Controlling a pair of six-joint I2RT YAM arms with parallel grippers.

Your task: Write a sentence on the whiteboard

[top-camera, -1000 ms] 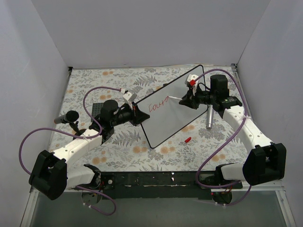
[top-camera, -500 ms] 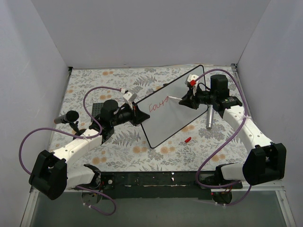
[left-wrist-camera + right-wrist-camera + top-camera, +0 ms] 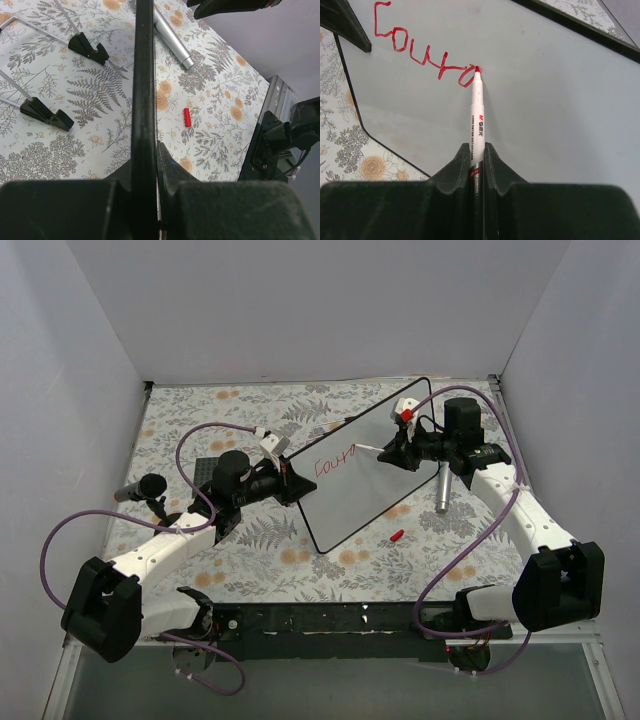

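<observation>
In the middle of the top view, the whiteboard (image 3: 362, 502) leans on the counter (image 3: 250, 560), its rim clamped tight by the left end effector (image 3: 291, 483) to brace it while the right end effector (image 3: 477, 159), closed on a red marker (image 3: 478, 112), writes the sentence (image 3: 420, 47) toward its upper left.

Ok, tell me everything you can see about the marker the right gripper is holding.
The marker is a slim white pen with small print on its barrel and a red tip, uncapped. The right gripper is shut on its lower barrel, hiding the rear end. Its tip touches the whiteboard at the last letter of the red writing.
</observation>
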